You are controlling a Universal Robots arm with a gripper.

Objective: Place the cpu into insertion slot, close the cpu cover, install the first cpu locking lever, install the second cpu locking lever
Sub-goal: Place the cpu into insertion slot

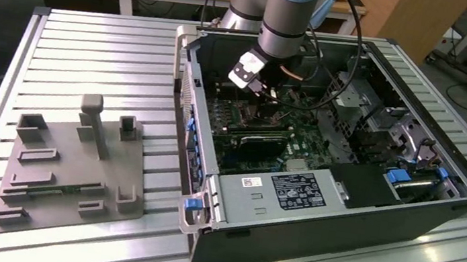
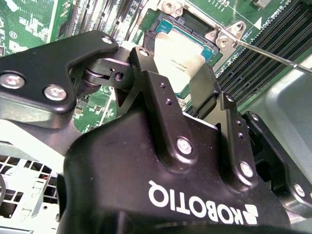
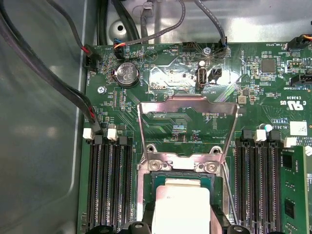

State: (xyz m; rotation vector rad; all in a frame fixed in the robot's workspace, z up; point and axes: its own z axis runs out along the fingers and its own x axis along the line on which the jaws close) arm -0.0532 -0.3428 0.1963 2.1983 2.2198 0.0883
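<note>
We see the gripper (image 2: 178, 80) low over the insertion slot (image 3: 155, 187), w/ the cpu (image 3: 183, 207) between its fingers (image 2: 148, 78). There's one finger on each side of the chip, seemingly clamped on two opposite edges. The cpu lies square over the slot, straight under the gripper, w/ no sideways offset we can make out. Seated or just above? We can't tell. The cpu cover (image 3: 187, 101) is swung open, laid back past the slot's hinge side. The first wrist view gives cover & slot alignment, the second wrist view gives finger contact, and the exterior view places the gripper deep inside the pc case (image 1: 322, 210).
</note>
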